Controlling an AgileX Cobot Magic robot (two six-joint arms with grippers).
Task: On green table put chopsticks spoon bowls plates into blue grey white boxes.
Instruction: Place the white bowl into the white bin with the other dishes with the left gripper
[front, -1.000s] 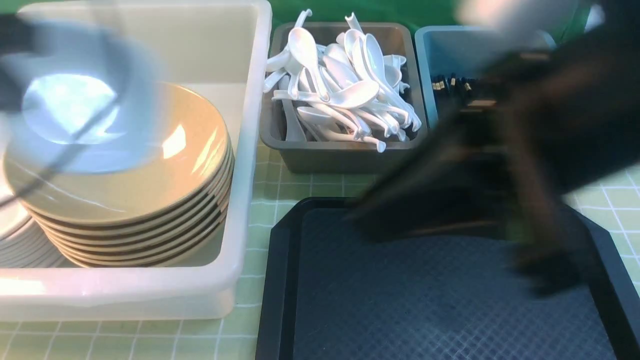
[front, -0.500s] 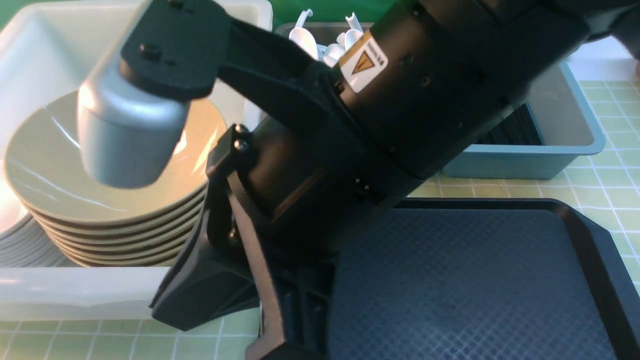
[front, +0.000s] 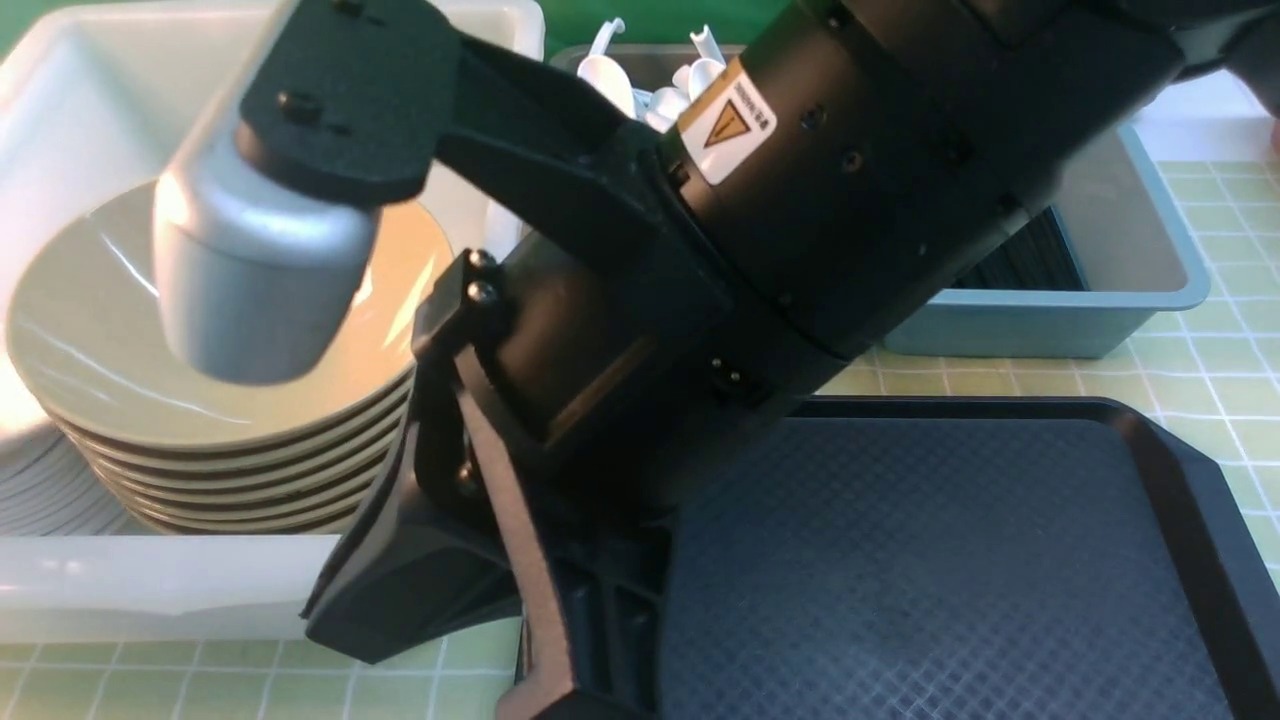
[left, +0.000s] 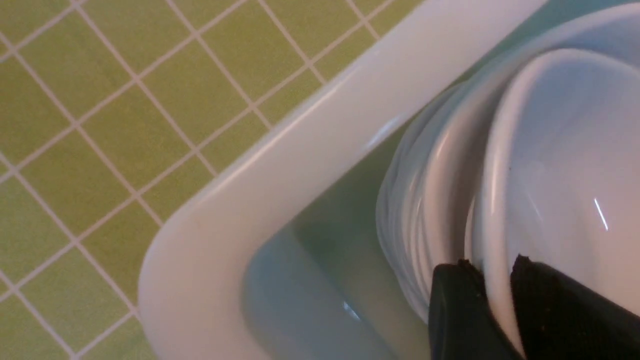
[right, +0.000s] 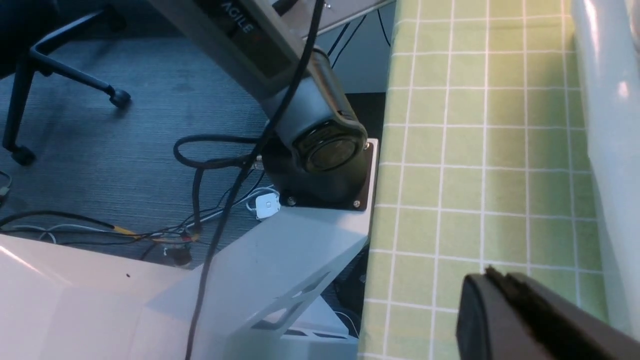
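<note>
A white plate (left: 560, 175) leans tilted on a stack of plates (left: 415, 210) inside the white box (left: 280, 165). My left gripper (left: 495, 265) is slightly open around the plate's rim, one finger on each side. Beside that stack (front: 40, 490) in the white box (front: 150, 590) stand stacked beige bowls (front: 90, 350). My right arm (front: 800, 200) crosses the front view and hides much of the scene. The right gripper (right: 500, 277) is shut and empty above the green table (right: 450, 175). Spoons (front: 610, 75) fill the grey box (front: 575, 55). Chopsticks (front: 1030, 260) lie in the blue box (front: 1050, 325).
A flat black tray (front: 950, 560) lies on the table in front of the grey and blue boxes. In the right wrist view the table's edge (right: 380, 200) meets the robot's base (right: 320, 165), with cables on the floor beyond.
The right arm has swung across in front of the camera. The left gripper has carried the plate from over the bowls to the plate stack at far left. Little has moved in the last half second.
</note>
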